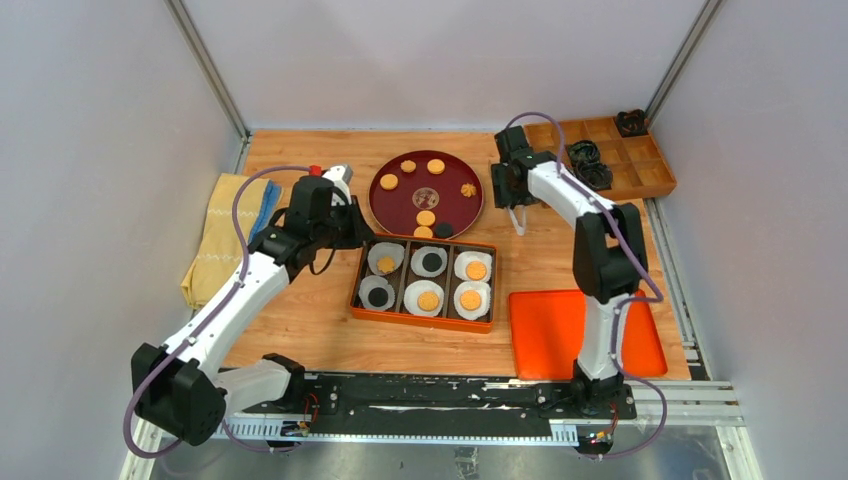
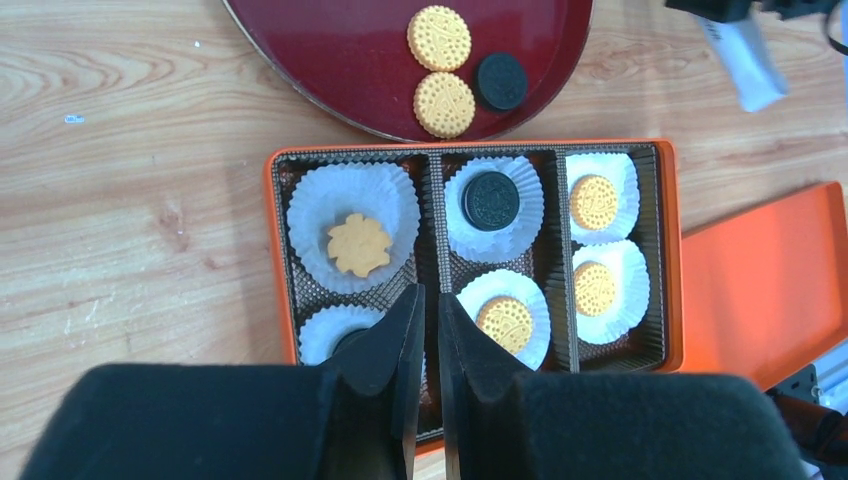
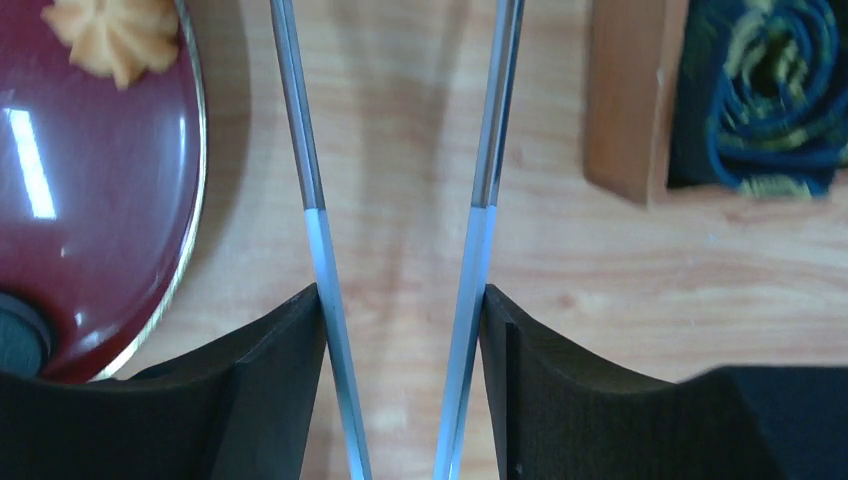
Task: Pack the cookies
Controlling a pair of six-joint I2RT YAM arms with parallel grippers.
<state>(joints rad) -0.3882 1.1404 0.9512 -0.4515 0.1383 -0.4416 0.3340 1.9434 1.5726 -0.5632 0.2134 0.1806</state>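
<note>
Now the left hand point(image 2: 425, 300), fingers nearly together and empty, hovers over the orange box point(image 2: 672, 260) of cookies point(image 2: 358, 244). The right hand point(image 3: 400, 300) is clamped on tweezers point(image 3: 312, 200) beside the red plate point(image 3: 100, 150).

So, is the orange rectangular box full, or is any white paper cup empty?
Full: all six white paper cups in the orange rectangular box hold a cookie.

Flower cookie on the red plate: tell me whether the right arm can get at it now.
Probably yes. The right gripper holds tongs just beside the plate; the flower cookie sits uncovered near that rim, and nothing stands between them.
</note>
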